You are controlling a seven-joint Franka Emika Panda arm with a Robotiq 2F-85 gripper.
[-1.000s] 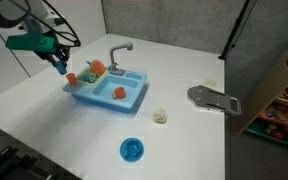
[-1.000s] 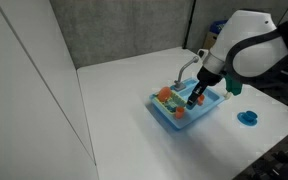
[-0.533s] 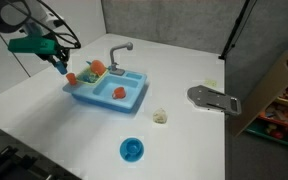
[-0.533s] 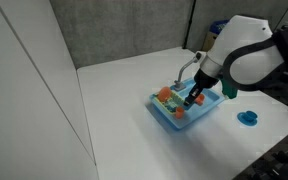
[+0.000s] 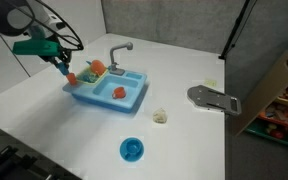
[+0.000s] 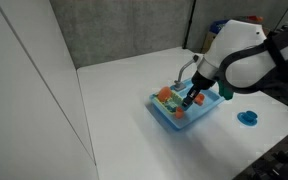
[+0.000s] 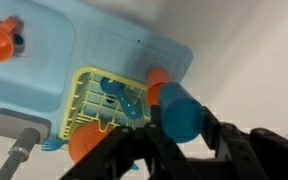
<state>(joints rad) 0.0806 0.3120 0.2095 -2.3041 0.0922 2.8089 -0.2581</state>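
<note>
Gripper is clamped shut on a blue toy, pinched between the fingers and held right over the yellow rack end of the blue sink.

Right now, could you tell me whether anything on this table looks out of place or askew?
Nothing looks spilled or damaged. A small pale item, a blue dish and a grey metal plate lie on the table, apart from the toy sink where the gripper holds a blue toy.
</note>
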